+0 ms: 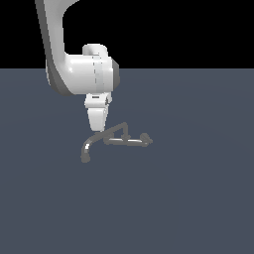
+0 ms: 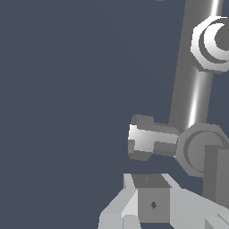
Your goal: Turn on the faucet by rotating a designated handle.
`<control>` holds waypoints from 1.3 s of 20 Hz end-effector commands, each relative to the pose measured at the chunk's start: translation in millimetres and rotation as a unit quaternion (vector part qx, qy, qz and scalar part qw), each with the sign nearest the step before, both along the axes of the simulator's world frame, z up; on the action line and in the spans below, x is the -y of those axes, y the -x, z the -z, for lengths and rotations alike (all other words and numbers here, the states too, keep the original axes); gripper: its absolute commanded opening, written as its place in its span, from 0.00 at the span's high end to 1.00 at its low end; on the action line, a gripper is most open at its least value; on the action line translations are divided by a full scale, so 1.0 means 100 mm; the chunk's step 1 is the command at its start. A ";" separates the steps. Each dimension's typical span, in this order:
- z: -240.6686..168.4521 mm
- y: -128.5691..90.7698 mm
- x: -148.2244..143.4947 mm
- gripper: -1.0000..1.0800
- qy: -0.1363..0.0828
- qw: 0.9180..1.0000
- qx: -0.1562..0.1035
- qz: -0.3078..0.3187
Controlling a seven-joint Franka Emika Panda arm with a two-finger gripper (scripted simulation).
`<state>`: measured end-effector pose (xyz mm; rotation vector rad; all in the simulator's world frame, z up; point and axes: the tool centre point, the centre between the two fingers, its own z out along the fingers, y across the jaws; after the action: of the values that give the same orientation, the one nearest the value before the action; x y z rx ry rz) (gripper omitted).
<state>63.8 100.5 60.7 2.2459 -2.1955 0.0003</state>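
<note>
Around: bare grey surface [image 1: 198, 198] under the faucet [image 1: 116, 139].
Fingers: gripper [image 1: 97, 130] at the faucet; spread unclear.

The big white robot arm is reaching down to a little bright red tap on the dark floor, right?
Not quite. The faucet is dull grey metal, not bright red, as the exterior view shows. The rest holds: the white arm's gripper reaches down to it on the dark floor.
</note>
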 end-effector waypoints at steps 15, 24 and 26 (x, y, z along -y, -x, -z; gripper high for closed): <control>0.00 0.30 -0.15 1.00 0.000 1.000 0.001 0.002; 0.00 0.59 -0.16 1.00 0.000 1.000 0.000 0.001; 0.00 0.47 -0.17 1.00 -0.004 1.000 0.009 0.002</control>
<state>12.8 121.5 57.9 2.2588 -2.2016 0.0037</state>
